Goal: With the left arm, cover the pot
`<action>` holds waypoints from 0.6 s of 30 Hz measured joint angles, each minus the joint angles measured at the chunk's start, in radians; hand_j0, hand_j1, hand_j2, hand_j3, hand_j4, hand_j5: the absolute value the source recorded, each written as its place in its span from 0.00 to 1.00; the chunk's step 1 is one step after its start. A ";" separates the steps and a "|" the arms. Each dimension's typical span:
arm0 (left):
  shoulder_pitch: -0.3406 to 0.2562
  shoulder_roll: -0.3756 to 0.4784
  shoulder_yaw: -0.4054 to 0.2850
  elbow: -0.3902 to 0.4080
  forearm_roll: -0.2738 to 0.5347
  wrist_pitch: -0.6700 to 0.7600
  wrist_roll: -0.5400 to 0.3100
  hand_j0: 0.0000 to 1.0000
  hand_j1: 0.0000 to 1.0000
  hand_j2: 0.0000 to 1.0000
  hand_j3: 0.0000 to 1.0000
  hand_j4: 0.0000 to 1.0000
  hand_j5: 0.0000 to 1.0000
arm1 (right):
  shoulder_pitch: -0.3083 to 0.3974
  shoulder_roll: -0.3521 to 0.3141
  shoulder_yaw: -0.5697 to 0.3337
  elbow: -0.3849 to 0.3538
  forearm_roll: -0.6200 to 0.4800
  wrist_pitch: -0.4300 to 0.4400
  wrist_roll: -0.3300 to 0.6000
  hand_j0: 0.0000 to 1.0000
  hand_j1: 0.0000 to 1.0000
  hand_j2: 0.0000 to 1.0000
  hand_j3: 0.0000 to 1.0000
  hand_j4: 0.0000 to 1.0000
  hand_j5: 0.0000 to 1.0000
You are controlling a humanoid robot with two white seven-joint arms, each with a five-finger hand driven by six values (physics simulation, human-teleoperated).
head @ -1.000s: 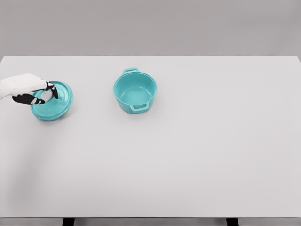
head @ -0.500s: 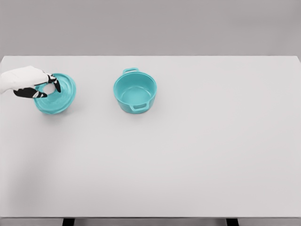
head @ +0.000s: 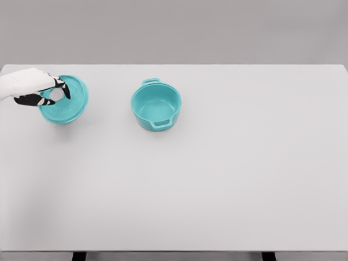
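**Left robot hand grips the lid, pot uncovered**

At the far left, the left robot hand (head: 33,91) comes in from the 9 o'clock edge, white with black finger segments. Its fingers (head: 61,89) are curled around the knob at the centre of the lid (head: 65,106), thumb below and the other fingers above, so the grasp is closed on the lid. The lid is teal and round, and it is tilted, its far rim raised and its top facing the camera. A faint shadow lies on the counter (head: 217,179) just below it at 6 o'clock; whether the low edge touches the surface cannot be told.

To the right, at 3 o'clock from the lid and well apart from it, stands the pot (head: 155,106). It is teal too, upright and open, its inside visible. One handle points to 12 o'clock, the other to 6 o'clock, toward the camera.

The white counter runs on to the right edge. The right arm does not show.
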 measured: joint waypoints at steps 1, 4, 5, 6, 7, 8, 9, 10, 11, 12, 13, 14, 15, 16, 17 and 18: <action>0.002 0.000 0.003 -0.007 0.000 0.000 0.000 0.55 0.55 0.55 0.55 0.55 0.55 | 0.000 0.000 0.000 0.000 0.000 0.000 0.000 1.00 1.00 1.00 1.00 1.00 1.00; 0.002 -0.001 0.010 -0.031 0.000 0.000 0.000 0.55 0.55 0.55 0.55 0.55 0.55 | 0.002 0.000 0.000 0.000 0.000 0.000 0.000 1.00 1.00 1.00 1.00 1.00 1.00; 0.002 -0.001 0.011 -0.037 0.000 0.000 0.000 0.55 0.55 0.55 0.55 0.55 0.55 | 0.002 0.000 0.000 0.000 0.000 0.000 0.000 1.00 1.00 1.00 1.00 1.00 1.00; 0.002 -0.002 0.012 -0.041 0.000 0.000 0.000 0.55 0.55 0.55 0.55 0.55 0.55 | 0.002 0.000 0.000 0.000 0.000 0.000 0.000 1.00 1.00 1.00 1.00 1.00 1.00; 0.000 -0.002 0.013 -0.043 0.001 0.000 0.000 0.55 0.55 0.55 0.55 0.55 0.55 | 0.002 0.000 0.000 0.000 0.000 0.000 0.000 1.00 1.00 1.00 1.00 1.00 1.00; -0.002 -0.002 0.013 -0.046 0.001 0.000 0.000 0.55 0.55 0.55 0.55 0.55 0.55 | 0.000 0.000 0.000 0.000 0.000 0.000 0.000 1.00 1.00 1.00 1.00 1.00 1.00; -0.003 -0.002 0.013 -0.047 0.001 0.000 0.000 0.55 0.55 0.55 0.55 0.55 0.55 | 0.002 0.000 0.000 0.000 0.000 0.000 0.000 1.00 1.00 1.00 1.00 1.00 1.00; -0.003 -0.002 0.013 -0.049 0.002 0.000 0.000 0.55 0.55 0.55 0.55 0.55 0.55 | 0.000 0.000 0.000 0.000 0.000 0.000 0.000 1.00 1.00 1.00 1.00 1.00 1.00; -0.003 -0.002 0.014 -0.050 0.004 0.000 0.000 0.55 0.55 0.55 0.55 0.55 0.55 | 0.000 0.000 0.000 0.000 0.000 0.000 0.000 1.00 1.00 1.00 1.00 1.00 1.00; -0.003 -0.003 0.014 -0.051 0.005 0.000 0.000 0.55 0.55 0.55 0.55 0.55 0.55 | 0.002 0.000 0.000 0.000 0.000 0.000 0.000 1.00 1.00 1.00 1.00 1.00 1.00; -0.006 -0.005 0.014 -0.053 0.006 0.000 0.000 0.55 0.55 0.55 0.55 0.55 0.55 | 0.002 0.000 0.000 0.000 0.000 0.000 0.000 1.00 1.00 1.00 1.00 1.00 1.00; -0.006 -0.008 0.014 -0.057 0.007 0.000 0.000 0.55 0.55 0.55 0.55 0.55 0.55 | 0.000 0.000 0.000 0.000 0.000 0.000 0.000 1.00 1.00 1.00 1.00 1.00 1.00; -0.006 -0.010 0.014 -0.060 0.008 0.000 0.000 0.55 0.55 0.55 0.55 0.55 0.55 | 0.002 0.000 0.000 0.000 0.000 0.000 0.000 1.00 1.00 1.00 1.00 1.00 1.00; -0.006 -0.012 0.014 -0.065 0.008 0.000 0.000 0.55 0.55 0.55 0.55 0.55 0.55 | 0.002 0.000 0.000 0.000 0.000 0.000 0.000 1.00 1.00 1.00 1.00 1.00 1.00; -0.006 -0.014 0.014 -0.068 0.009 0.000 0.000 0.55 0.55 0.55 0.55 0.55 0.55 | 0.002 0.000 0.000 0.000 0.000 0.000 0.000 1.00 1.00 1.00 1.00 1.00 1.00; -0.006 -0.015 0.014 -0.070 0.009 0.000 0.000 0.55 0.55 0.55 0.55 0.55 0.55 | 0.002 0.000 0.000 0.000 0.000 0.000 0.000 1.00 1.00 1.00 1.00 1.00 1.00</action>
